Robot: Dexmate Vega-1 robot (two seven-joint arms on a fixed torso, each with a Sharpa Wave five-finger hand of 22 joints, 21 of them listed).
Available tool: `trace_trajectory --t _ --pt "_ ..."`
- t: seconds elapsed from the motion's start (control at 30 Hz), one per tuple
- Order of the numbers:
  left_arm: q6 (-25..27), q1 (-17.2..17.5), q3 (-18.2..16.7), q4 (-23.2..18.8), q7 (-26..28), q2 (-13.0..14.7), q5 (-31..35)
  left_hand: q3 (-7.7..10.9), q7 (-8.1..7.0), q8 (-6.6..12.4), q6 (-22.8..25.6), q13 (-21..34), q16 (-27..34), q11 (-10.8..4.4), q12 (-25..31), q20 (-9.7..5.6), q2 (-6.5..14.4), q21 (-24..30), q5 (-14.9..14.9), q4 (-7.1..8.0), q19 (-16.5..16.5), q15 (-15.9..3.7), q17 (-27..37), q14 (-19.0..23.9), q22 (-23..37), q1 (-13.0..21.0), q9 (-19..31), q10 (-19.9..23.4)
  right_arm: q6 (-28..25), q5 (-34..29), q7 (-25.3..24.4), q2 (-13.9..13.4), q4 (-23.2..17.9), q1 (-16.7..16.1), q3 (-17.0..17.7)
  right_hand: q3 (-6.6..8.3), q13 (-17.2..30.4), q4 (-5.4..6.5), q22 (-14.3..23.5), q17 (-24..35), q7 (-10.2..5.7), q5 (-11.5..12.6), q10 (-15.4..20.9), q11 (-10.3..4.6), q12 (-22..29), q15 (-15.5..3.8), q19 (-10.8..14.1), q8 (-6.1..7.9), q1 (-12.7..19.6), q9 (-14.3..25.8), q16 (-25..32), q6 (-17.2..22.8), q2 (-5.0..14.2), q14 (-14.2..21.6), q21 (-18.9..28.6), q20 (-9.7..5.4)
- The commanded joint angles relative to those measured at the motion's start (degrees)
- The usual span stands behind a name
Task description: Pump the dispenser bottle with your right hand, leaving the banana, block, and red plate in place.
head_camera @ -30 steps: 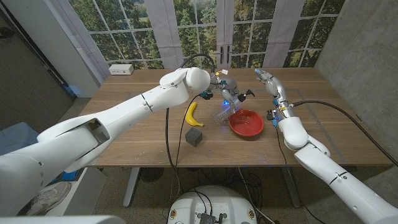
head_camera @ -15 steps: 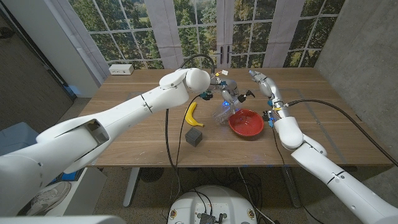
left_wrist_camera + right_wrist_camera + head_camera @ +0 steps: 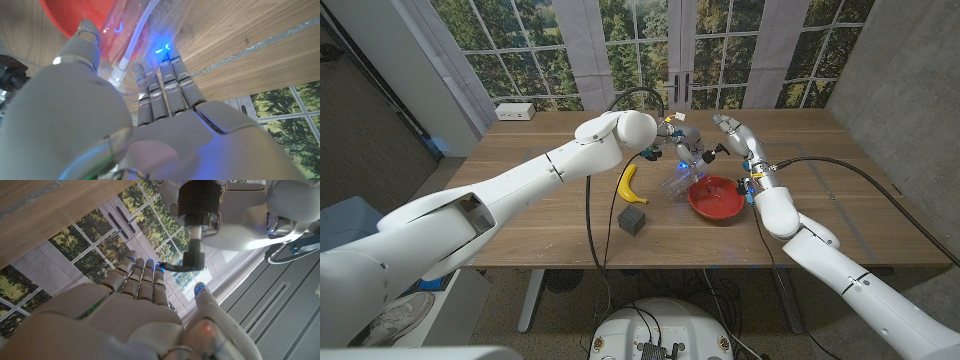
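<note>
Dispenser bottle [image 3: 683, 172] is being held tilted just beside the red plate [image 3: 715, 197], at the plate's window-side edge, its clear body leaning over the rim. I am gripping it with my left hand [image 3: 682, 147]; in the left wrist view the fingers [image 3: 168, 91] are wrapping the clear plastic, where the white dip tube [image 3: 135, 42] is showing through with the plate's red behind it. My right hand [image 3: 732, 134] is hovering close beside the black pump head [image 3: 714, 153], fingers spread and holding nothing. In the right wrist view those fingers [image 3: 141, 279] are reaching toward the black pump nozzle [image 3: 195, 265], apart from it. I am finding no readable label or writing on the bottle or anything else. Banana [image 3: 631, 184] is lying on the wooden table [image 3: 520, 200] on the far side of the bottle from the plate, and the dark grey block [image 3: 633, 219] is sitting near the banana, toward me. A white box [image 3: 514, 112] is resting well away from the plate, at the table's far corner by the windows.
</note>
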Motion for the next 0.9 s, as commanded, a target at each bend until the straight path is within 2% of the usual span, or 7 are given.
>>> trace_trajectory --t 0.03,0.23,0.3,0.47,0.53,0.87,0.9 --pt "-0.55 0.0 -0.16 0.85 0.51 -0.37 -0.16 1.68 -6.13 0.21 9.41 6.68 0.42 -11.52 0.34 -4.01 14.99 0.44 0.36 1.23 0.16 -17.44 3.65 13.93 0.1 14.73 0.14 12.47 -6.64 -1.35 1.29 -1.34 -3.74 0.25 -0.84 -0.06 0.01 0.68 0.19 0.16 -0.34 -0.01 -0.11 -0.62 -0.26 0.0 0.17 -0.03 -0.67 0.33 -0.15 -0.06 1.46 -0.16 -0.39 0.18" --pt "-0.91 -0.26 -0.07 1.4 0.36 -0.61 -0.35 1.66 -6.17 0.17 9.47 6.74 0.4 -11.57 0.25 -4.06 14.95 0.6 0.36 1.23 0.13 -17.45 3.66 14.05 0.09 14.71 0.13 12.5 -9.06 -1.5 1.99 -1.99 -5.34 0.51 -1.48 -2.01 -0.08 4.92 0.26 0.41 -1.14 -0.29 -3.88 -1.66 -1.38 -0.02 -2.3 -1.17 -5.55 0.3 -1.62 -4.62 0.72 -3.35 -0.99 0.6" --pt "-0.88 -0.44 -0.02 1.65 0.16 -0.79 -0.48 1.66 -6.18 0.17 9.48 6.76 0.4 -11.55 0.24 -4.1 14.95 0.64 0.36 1.23 0.13 -17.44 3.67 14.06 0.09 14.71 0.15 12.52 -10.25 -0.61 3.42 -2.39 -6.09 0.73 -1.64 -2.44 -0.12 5.71 0.24 0.4 -1.36 -0.18 -4.82 -1.77 -1.55 0.16 -2.54 -1.31 -6.52 0.26 -1.96 -5.85 0.43 -4.02 -0.97 0.62" --pt "-1.19 -0.28 -0.13 1.83 0.71 -0.88 -0.55 1.66 -6.13 0.14 9.52 6.75 0.34 -11.57 0.17 -4.09 14.94 0.76 0.36 1.23 0.14 -17.44 3.64 14.09 0.08 14.7 0.15 12.55 -15.56 -3.18 4.11 -3.52 -8.65 1.53 -2.98 -3.74 -0.38 8.28 0.11 0.03 -2.57 0.45 -8.91 -2.47 -1.98 0.35 -6.31 -1.52 -9.35 0.0 -3.75 -11.05 -0.57 -7.75 -1.66 1.08" --pt "-1.26 -0.43 -0.06 1.94 0.46 -0.91 -0.63 1.65 -6.07 0.15 9.59 6.76 0.35 -11.56 0.14 -4.09 14.93 0.79 0.36 1.23 0.09 -17.44 3.66 14.13 0.08 14.69 0.14 12.57 -14.04 -1.98 5.1 -3.74 -7.95 1.98 -3.11 -3.86 -0.41 8.57 0.1 -0.02 -2.6 0.52 -9.25 -2.5 -1.95 0.3 -6.61 -1.57 -9.59 -0.02 -3.82 -11.71 -0.62 -7.96 -1.65 1.08" --pt "-1.4 -0.26 -0.23 2.25 1.13 -1.14 -0.86 1.66 -6.06 0.05 9.6 6.79 0.29 -11.53 0.0 -4.15 14.94 1.07 0.36 1.23 0.05 -17.44 3.67 14.26 0.06 14.69 0.15 12.71 -18.31 -4.82 6.22 -3.94 -9.3 3.87 -6.03 -4.72 -0.55 10.05 0.06 -0.24 -2.63 0.95 -10.78 -2.53 -1.8 0.45 -8.95 -1.58 -10.64 -0.12 -4.42 -14.54 -1.02 -9.85 -1.86 1.3" --pt "-1.52 -0.27 -0.27 2.32 1.15 -1.15 -0.97 1.66 -5.99 0.06 9.68 6.82 0.31 -11.49 -0.01 -4.12 14.95 1.16 0.36 1.23 0.16 -17.44 3.69 14.33 0.06 14.69 0.14 12.72 -16.71 -4.44 6.08 -3.86 -8.47 4.04 -6.11 -4.84 -0.57 10.19 0.06 -0.25 -2.55 1.0 -10.92 -2.54 -1.79 0.44 -9.03 -1.64 -10.73 -0.12 -4.42 -14.96 -1.08 -9.94 -1.81 1.31"
